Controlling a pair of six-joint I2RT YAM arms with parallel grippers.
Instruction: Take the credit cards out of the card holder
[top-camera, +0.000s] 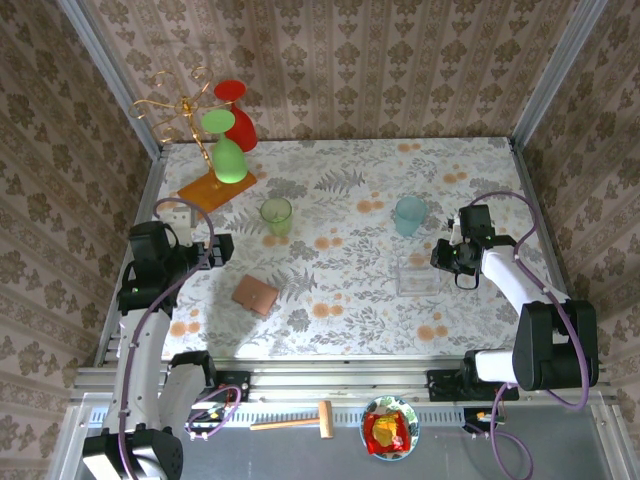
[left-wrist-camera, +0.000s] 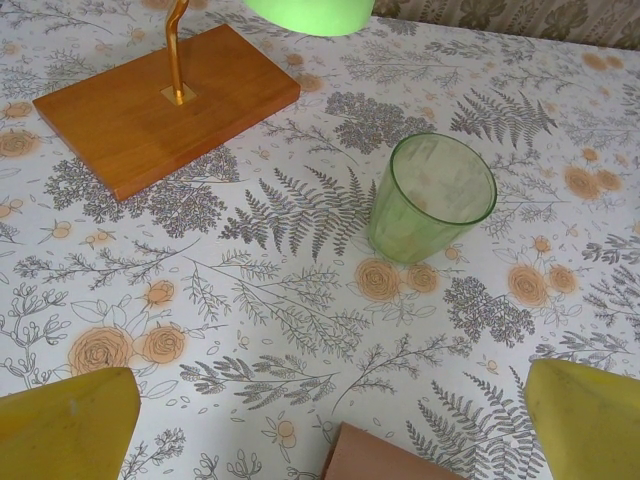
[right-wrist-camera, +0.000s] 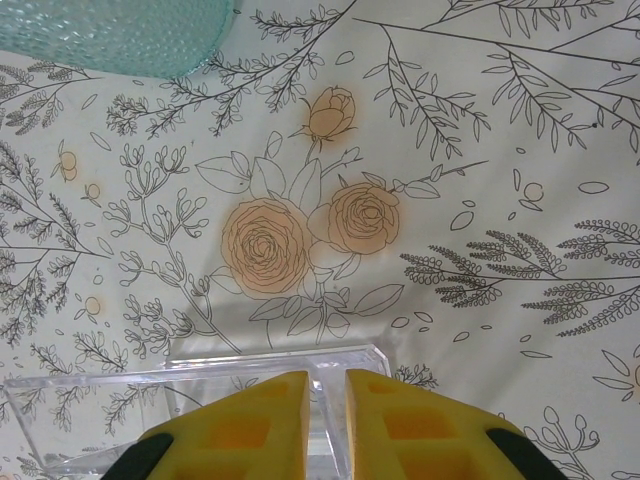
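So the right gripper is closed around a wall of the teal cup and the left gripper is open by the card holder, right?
No. In the right wrist view the right gripper is part open around a wall of the clear box, not the teal cup. The left gripper is open by the card holder.

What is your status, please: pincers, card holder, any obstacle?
Left pincer open, by card holder. Right pincer part open around clear box wall. Card holder closed, flat on table. Green cup stands apart.

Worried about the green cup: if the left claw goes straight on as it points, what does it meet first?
Probably the green cup, not the card holder; depth is unclear.
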